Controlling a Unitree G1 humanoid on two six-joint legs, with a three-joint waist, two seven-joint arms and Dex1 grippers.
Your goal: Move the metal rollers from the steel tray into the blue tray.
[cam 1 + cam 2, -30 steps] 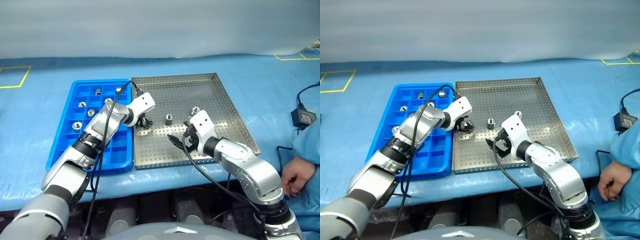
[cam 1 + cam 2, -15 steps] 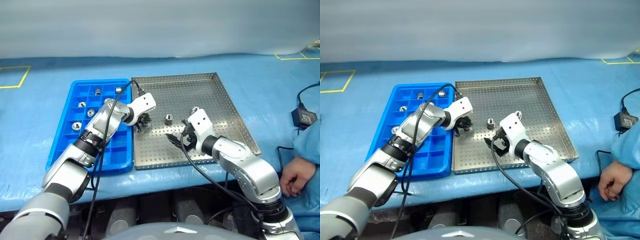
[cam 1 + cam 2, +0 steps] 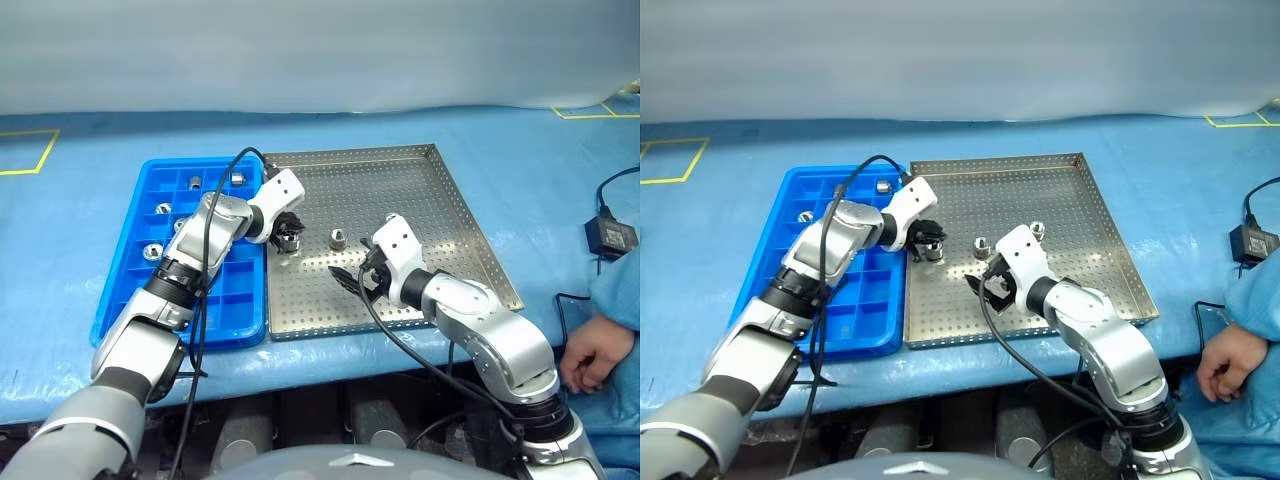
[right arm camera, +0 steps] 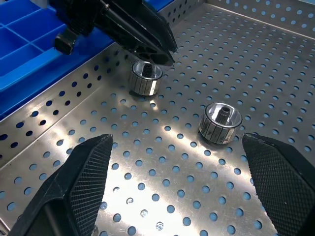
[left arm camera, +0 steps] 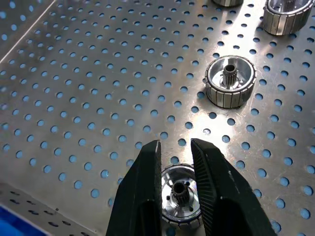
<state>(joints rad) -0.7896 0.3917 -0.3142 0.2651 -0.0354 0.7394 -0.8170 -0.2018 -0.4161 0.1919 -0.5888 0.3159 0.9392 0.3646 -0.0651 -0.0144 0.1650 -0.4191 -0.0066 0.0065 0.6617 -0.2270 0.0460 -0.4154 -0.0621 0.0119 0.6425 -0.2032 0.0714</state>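
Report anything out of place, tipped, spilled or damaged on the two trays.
Nothing stands out. The rollers in the steel tray stand upright, the blue tray sits flat beside it, and nothing is spilled onto the table.

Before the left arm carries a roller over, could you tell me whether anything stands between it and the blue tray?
Only the steel tray's low rim lies between the roller under the left gripper and the blue tray.

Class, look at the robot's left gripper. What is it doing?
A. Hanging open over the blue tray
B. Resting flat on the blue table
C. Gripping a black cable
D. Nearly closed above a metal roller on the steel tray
D: the left gripper is nearly closed above a metal roller on the steel tray.
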